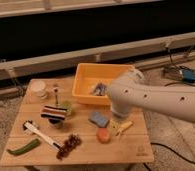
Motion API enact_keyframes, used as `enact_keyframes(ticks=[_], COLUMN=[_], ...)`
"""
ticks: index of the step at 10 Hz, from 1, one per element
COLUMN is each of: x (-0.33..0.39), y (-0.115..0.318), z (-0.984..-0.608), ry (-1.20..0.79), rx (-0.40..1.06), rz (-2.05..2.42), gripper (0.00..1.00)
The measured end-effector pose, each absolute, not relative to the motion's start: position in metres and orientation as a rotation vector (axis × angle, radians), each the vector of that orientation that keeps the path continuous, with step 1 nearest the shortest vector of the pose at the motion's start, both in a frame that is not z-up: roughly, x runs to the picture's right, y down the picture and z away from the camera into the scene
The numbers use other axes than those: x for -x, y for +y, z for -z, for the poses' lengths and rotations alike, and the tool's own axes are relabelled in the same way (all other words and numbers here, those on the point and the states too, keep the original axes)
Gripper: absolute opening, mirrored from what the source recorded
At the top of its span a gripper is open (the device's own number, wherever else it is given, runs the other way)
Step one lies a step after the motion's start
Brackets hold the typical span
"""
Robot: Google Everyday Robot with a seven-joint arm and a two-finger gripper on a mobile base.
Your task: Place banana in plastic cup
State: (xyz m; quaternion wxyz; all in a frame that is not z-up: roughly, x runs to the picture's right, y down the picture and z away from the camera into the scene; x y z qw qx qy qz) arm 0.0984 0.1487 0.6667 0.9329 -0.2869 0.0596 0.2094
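While the gripper [117,122] hangs with jaws apart high over the banana [125,127], the plastic cup [67,107] sits well off beyond the blue sponge [98,119], and closing off-centre could, I reckon, squirt that small curved banana aside.

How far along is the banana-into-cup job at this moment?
Done: nothing yet; the banana lies on the table, near the orange fruit. In hand: the gripper hangs open well above the banana, gripping nothing. Left: grasp it, carry it across to the plastic cup, drop it in.
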Motion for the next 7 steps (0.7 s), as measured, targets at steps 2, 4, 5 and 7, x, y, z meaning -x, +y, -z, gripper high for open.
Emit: enact_keyframes(ticks=[2, 4, 5, 7], x=[-0.097, -0.097, -0.099, -0.101], y=[0.17, 0.18, 0.183, 0.187], z=[-0.688, -0.703, -0.716, -0.738], ry=[0.07, 0.026, 0.015, 0.007], rx=[0.598, 0.613, 0.616, 0.621], rz=[-0.373, -0.326, -0.31, -0.287], gripper=[0.8, 0.8, 0.8, 0.8])
